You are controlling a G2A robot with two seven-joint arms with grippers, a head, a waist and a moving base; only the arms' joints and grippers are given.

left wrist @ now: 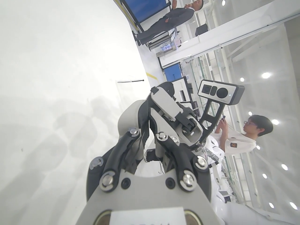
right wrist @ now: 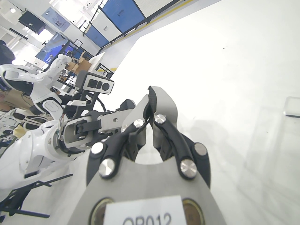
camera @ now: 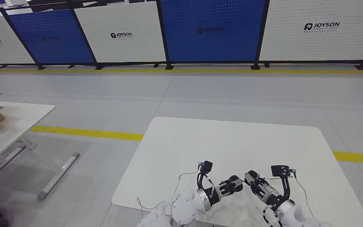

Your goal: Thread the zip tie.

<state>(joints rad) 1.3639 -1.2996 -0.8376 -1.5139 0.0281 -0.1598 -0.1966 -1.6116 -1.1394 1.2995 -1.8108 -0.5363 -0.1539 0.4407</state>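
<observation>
Left gripper and right gripper hovering tip to tip over white table, both pinching closed, seemingly empty, black zip tie lying apart on the tabletop.

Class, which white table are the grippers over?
The wide middle table: the left gripper and right gripper hang over its near part; the small table stands apart.

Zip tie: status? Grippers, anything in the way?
Left gripper shut, right gripper shut, tips close together. Zip tie lying straight on table, away from both. Nothing blocking it.
</observation>
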